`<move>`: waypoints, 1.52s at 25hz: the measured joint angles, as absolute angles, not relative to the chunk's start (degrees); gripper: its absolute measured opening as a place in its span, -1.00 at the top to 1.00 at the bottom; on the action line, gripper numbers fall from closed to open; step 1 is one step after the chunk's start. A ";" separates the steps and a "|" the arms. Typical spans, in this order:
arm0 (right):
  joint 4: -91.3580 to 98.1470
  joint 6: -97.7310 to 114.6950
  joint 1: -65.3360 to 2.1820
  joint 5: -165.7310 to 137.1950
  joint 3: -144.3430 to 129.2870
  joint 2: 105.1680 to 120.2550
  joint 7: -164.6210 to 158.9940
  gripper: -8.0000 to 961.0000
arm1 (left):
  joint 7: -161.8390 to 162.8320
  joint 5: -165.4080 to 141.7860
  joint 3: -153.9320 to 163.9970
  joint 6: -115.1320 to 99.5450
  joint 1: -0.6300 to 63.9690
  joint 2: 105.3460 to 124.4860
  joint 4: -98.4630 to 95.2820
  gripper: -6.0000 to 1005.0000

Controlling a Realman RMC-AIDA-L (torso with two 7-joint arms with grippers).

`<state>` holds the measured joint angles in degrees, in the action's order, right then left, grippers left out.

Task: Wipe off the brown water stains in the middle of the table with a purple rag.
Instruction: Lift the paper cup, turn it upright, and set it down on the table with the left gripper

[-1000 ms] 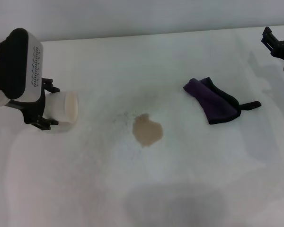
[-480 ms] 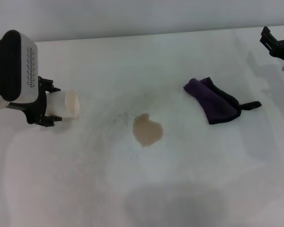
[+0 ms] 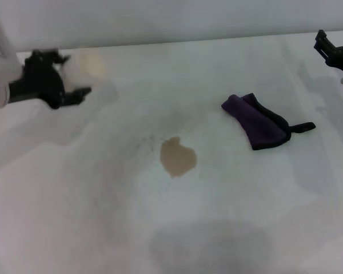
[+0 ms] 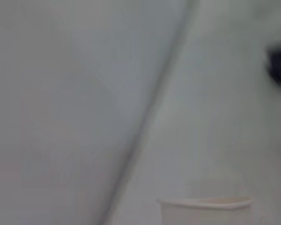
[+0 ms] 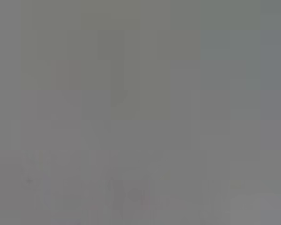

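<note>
From the head camera, the left claw (image 3: 60, 85) has swung up and back toward the far left of the counter (image 3: 228, 217), carrying the paper cup (image 3: 91, 64) away from the spot beside the spill where it sat a second ago. The cup shows only as a pale blur at the claw's tips, so the claw appears to be gripping it. The brown stain (image 3: 177, 157) lies unchanged in the middle of the counter, with faint specks near it. The purple rag (image 3: 257, 123) lies crumpled to the stain's right, well apart from it and untouched. The right claw (image 3: 337, 54) sits at the far right edge, and it is open. Wiping has not begun; with the cup clear, the rag is likely next.

The left wrist camera shows the cup's rim (image 4: 203, 204) close in and a dark blur at one edge.

The right wrist camera shows only flat grey, nothing readable.
</note>
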<state>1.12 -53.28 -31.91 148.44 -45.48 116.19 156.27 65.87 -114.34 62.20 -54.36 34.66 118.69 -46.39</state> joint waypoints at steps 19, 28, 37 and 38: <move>1.52 -52.81 -32.47 148.59 -45.36 116.01 156.27 -0.64 | 33.70 -40.37 62.91 -68.38 31.92 120.31 -4.40 -0.44; 1.37 -52.56 -33.21 148.67 -45.35 116.10 156.27 -0.62 | 32.23 -40.49 62.91 -63.89 35.12 120.51 1.58 -0.46; 1.40 -52.29 -33.60 148.72 -45.35 116.11 156.27 -0.61 | 28.99 -40.93 62.93 -62.76 34.44 120.54 3.07 -0.46; 1.41 -52.00 -33.83 148.75 -45.35 116.11 156.27 -0.61 | 28.28 -40.93 62.94 -62.75 34.43 120.59 3.36 -0.46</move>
